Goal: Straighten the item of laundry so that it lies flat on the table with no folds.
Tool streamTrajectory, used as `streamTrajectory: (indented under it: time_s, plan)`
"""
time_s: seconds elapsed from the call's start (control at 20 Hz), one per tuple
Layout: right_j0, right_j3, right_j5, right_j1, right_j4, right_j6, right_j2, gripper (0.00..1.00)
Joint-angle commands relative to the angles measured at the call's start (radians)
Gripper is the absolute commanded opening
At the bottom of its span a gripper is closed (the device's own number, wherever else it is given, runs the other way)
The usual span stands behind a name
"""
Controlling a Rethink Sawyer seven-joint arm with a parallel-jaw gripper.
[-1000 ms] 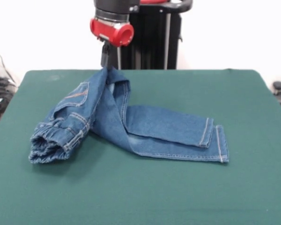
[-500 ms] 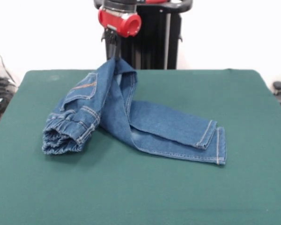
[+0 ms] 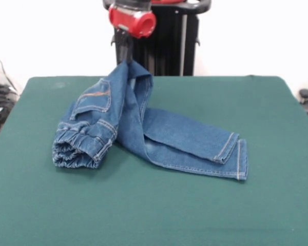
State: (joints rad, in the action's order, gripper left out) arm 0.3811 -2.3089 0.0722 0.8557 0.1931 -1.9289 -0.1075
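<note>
Clearly, we see the gripper (image 3: 126,57) clamped on a peak of the jeans (image 3: 143,128), holding that fold lifted above the green table (image 3: 159,205); the rest of the denim lies on the felt. Below the peak, the elastic waistband (image 3: 78,148) sits bunched left of the jeans' middle; the two leg hems (image 3: 235,154) stretch out to its right, one overlapping the other.

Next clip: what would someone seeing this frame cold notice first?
First the blue jeans, pulled up into a peak at the far middle of the green table, where the gripper pinches the fabric under the red wrist. From that peak the elastic waistband end hangs down in a bunched roll at the picture's left, while both legs lie flat, trailing toward the right. So the garment is folded, not flat.
</note>
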Motion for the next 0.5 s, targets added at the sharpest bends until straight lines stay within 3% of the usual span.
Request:
streamTrajectory:
  time_s: [0.05, 0.3, 0.35, 0.5]
  plan:
    - [0.123, 0.210, 0.068, -0.270, -0.062, -0.085, 0.134, 0.00]
    - [0.199, 0.335, 0.094, -0.366, -0.176, -0.046, 0.188, 0.00]
    - [0.199, 0.354, 0.096, -0.372, -0.205, -0.046, 0.186, 1.00]
    - [0.196, 0.366, 0.120, -0.378, -0.240, -0.037, 0.180, 1.00]
